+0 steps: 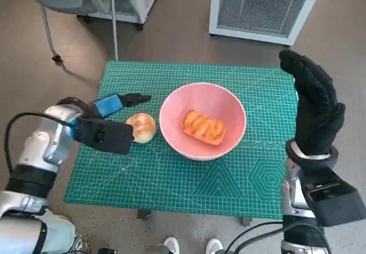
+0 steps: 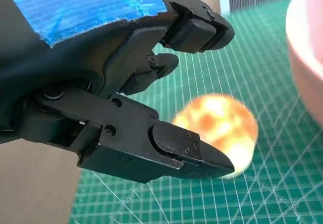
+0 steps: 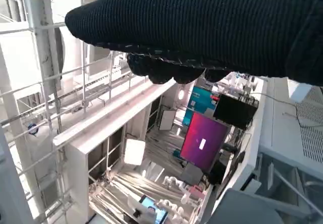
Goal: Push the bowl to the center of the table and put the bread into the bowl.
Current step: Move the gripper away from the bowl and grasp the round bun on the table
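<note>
The left hand's black fingers [image 2: 171, 148] are spread and hold nothing, reaching over a round bread roll [image 2: 217, 128] that lies on the green cutting mat [image 1: 171, 179], just beside the pink bowl [image 1: 229, 105] and apart from its wall. The roll looks light, soft and easily dented, so a gentle pinch across its widest part, from both sides, seems best. The left hand [image 1: 111, 114] hovers close above it. A ridged pastry [image 1: 203, 127] already lies in the bowl, which sits near the table's middle. The right hand [image 1: 311, 105] is raised off the table's edge, fingers extended together, empty.
</note>
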You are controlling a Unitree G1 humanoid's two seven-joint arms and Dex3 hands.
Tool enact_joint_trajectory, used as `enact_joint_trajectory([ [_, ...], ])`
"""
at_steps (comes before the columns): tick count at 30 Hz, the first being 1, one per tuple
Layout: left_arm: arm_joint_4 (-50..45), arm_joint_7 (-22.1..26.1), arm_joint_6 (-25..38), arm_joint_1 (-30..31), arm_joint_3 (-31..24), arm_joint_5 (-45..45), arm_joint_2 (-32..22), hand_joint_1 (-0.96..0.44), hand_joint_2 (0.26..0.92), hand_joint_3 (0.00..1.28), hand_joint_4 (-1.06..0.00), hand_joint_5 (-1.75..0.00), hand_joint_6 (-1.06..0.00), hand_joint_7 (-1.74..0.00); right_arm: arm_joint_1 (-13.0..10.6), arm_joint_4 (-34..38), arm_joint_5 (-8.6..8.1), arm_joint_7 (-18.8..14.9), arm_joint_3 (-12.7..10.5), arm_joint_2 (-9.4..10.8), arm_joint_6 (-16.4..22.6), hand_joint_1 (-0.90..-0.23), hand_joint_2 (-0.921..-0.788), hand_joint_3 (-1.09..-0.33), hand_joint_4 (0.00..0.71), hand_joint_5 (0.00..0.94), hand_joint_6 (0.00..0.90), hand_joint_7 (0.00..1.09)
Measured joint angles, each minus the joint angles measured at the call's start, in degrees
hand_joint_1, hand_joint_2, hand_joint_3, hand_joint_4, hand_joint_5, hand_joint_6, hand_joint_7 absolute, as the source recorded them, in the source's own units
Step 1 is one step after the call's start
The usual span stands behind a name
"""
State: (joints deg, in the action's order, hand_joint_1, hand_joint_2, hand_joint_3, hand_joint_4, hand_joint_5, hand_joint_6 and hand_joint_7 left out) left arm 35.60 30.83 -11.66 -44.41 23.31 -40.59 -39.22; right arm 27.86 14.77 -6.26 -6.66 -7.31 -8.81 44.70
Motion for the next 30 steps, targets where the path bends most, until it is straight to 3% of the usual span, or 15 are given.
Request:
enact_joint_trajectory([
  [7,7.98,-1.78,-1.13,-2.24,3.81,-2.56,2.73,-0.02,0.782,0.0,-0.17,-0.02,-0.33,-0.01,-0.19,-0.27,1.05,0.6,-0.58,-0.02,-0.05,-0.473,-0.921,-0.734,0.247,0.004,-0.001,0.65],
  [17,13.82,-3.11,-1.21,-5.25,5.51,-3.64,4.49,-0.03,0.809,0.01,-0.31,-0.04,-0.4,-0.03,-0.53,-0.26,2.05,0.77,-0.85,-0.02,-0.03,-0.471,-0.921,-0.732,0.251,0.006,-0.001,0.64],
  [21,15.6,-4.74,-0.85,-5.99,6.36,-4.32,5.43,-0.03,0.825,0.02,-0.39,-0.05,-0.47,-0.05,-0.55,-0.22,2.13,0.81,-0.91,-0.01,0.03,-0.471,-0.921,-0.734,0.252,0.006,-0.001,0.63],
  [25,16.98,-8.01,-1.82,-6.21,8.01,-5.62,5.72,-0.02,0.862,0.02,-0.59,-0.14,-0.6,-0.09,-0.55,0.03,2.16,0.85,-0.93,-0.01,0.27,-0.47,-0.921,-0.736,0.253,0.006,-0.001,0.62],
  [26,17.25,-9.11,-2.31,-6.2,8.32,-6.04,5.71,0.12,0.883,0.08,-0.58,-0.57,-0.66,-0.17,-0.55,0.11,2.16,0.87,-0.97,-0.01,0.37,-0.47,-0.921,-0.737,0.253,0.006,-0.001,0.62],
  [27,17.6,-10.62,-3.07,-6.2,8.68,-6.39,5.66,0.2,0.897,0.12,-0.57,-0.86,-0.65,-0.31,-0.55,0.18,2.16,0.92,-1.0,-0.01,0.42,-0.47,-0.921,-0.737,0.253,0.006,-0.001,0.62],
  [30,19.26,-16.13,-5.79,-6.21,9.95,-7.68,5.18,0.07,0.913,0.12,-0.61,-1.17,-0.61,-0.84,-0.53,0.33,2.16,1.17,-1.01,0.03,0.52,-0.468,-0.921,-0.738,0.253,0.006,-0.001,0.62],
])
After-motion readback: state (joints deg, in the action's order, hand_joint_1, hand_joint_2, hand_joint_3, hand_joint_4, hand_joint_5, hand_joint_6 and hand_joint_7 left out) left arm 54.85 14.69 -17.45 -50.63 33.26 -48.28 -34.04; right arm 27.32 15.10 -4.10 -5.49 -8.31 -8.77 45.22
